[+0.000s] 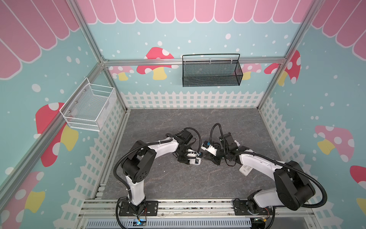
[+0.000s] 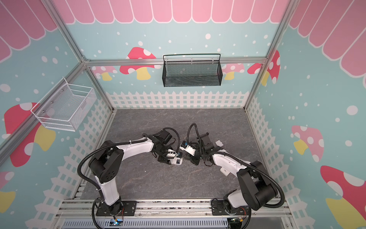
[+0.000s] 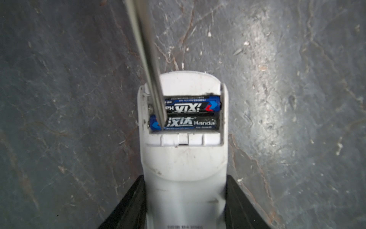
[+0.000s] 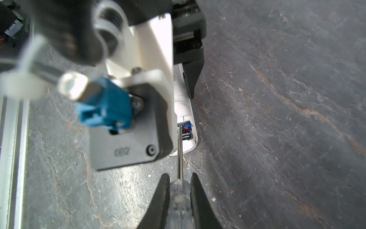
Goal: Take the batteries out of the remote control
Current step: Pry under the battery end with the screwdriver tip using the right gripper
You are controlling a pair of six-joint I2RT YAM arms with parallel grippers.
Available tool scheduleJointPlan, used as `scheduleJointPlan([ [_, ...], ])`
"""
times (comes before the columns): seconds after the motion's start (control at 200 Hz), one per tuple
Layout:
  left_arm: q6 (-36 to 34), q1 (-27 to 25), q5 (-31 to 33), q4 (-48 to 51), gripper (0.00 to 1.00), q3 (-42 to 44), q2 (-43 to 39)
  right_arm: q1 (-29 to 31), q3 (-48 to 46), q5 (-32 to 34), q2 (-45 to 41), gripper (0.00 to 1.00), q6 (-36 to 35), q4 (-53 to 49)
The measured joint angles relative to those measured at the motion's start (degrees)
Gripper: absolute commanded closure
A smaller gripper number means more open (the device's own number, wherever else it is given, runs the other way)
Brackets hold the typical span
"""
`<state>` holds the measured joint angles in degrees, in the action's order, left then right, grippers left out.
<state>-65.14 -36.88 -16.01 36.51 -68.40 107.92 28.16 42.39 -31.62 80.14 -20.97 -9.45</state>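
Left wrist view caught my left gripper (image 3: 185, 178) clamped across the white plastic remote control (image 3: 184, 158), which lay mid-table on the grey stone-patterned tabletop (image 3: 59, 99). Two blue-and-black cylindrical batteries (image 3: 193, 107) sat side by side in its open compartment. My right gripper (image 4: 179, 175) pinched the clear-handled steel screwdriver (image 4: 179, 200), whose tip met the blue end of one battery.

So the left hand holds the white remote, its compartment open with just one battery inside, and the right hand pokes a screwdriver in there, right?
No: the left wrist view shows two batteries side by side in the open compartment. The rest stands: the left hand holds the white remote and the right hand pokes a screwdriver in there.
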Motion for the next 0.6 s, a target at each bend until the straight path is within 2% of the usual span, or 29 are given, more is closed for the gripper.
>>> scheduleJointPlan([
  [0.6,0.0,-0.1,0.2,0.0,0.58,0.0,0.0,0.0,-0.3,-1.9,0.9,1.00,-0.7,-4.3],
])
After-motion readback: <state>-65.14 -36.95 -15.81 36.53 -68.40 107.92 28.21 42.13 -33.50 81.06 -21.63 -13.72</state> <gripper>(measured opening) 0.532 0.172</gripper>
